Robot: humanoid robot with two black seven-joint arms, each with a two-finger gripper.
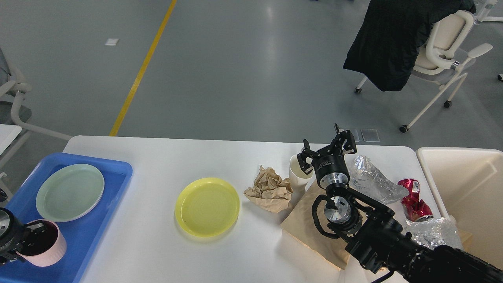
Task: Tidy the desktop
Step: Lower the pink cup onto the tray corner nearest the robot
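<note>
Desktop [157,251]: a wide white tabletop with rounded corners fills the lower half of the head view. Judged by looks, it is stiff, smooth and matte, a fixed surface that cannot be gripped, so light things would slide on it easily; tidying means lifting what lies on it.

At its left edge sits a blue tray [118,184] holding a pale green plate [70,192] and a pink cup [41,243]. The left gripper [23,239] is at the cup's rim in the tray's near left corner, one finger apparently inside; whether it is clamped or loose cannot be told.

Near the middle lies a yellow plate [207,206], probably light and rigid, best taken by its raised rim. Toward the right edge are crumpled brown paper [270,188], a white cup [297,173], a flat paper bag [302,224], foil [371,181] and a crushed red can [414,199], all likely light and soft. The right gripper [327,151] hovers over the white cup, fingers apart and holding nothing.

A cream bin [463,188] stands past the right edge. Beyond is grey floor with a yellow line [143,67] and a chair [440,51] draped in a dark coat.
</note>
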